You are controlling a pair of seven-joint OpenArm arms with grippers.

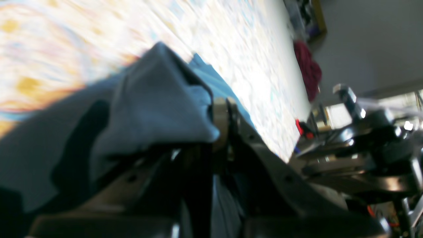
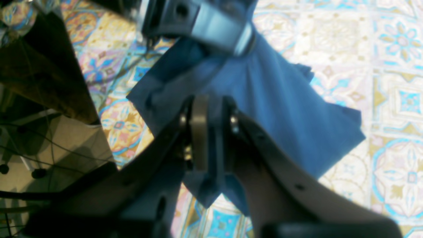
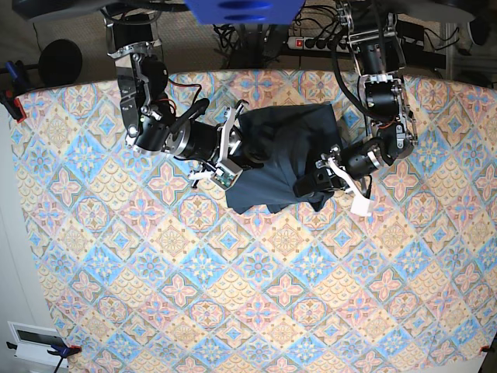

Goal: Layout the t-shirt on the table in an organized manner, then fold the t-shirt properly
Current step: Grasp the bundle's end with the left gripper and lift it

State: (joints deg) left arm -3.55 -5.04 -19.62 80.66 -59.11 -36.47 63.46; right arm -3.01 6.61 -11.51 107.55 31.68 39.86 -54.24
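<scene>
Overhead, the navy t-shirt (image 3: 283,159) lies bunched near the far edge of the patterned table (image 3: 233,311), my left gripper (image 3: 311,186) and right gripper (image 3: 237,151) each clenched on its cloth, ready, I judge, to spread it flat.

No legible text, label, brand, number or sign in any of the three views. T-shirt (image 3: 283,159) shows plain dark fabric, no readable mark; table (image 3: 233,311) cloth carries only a tile pattern. Wrist views too blurred to make out any lettering on the arm hardware.
</scene>
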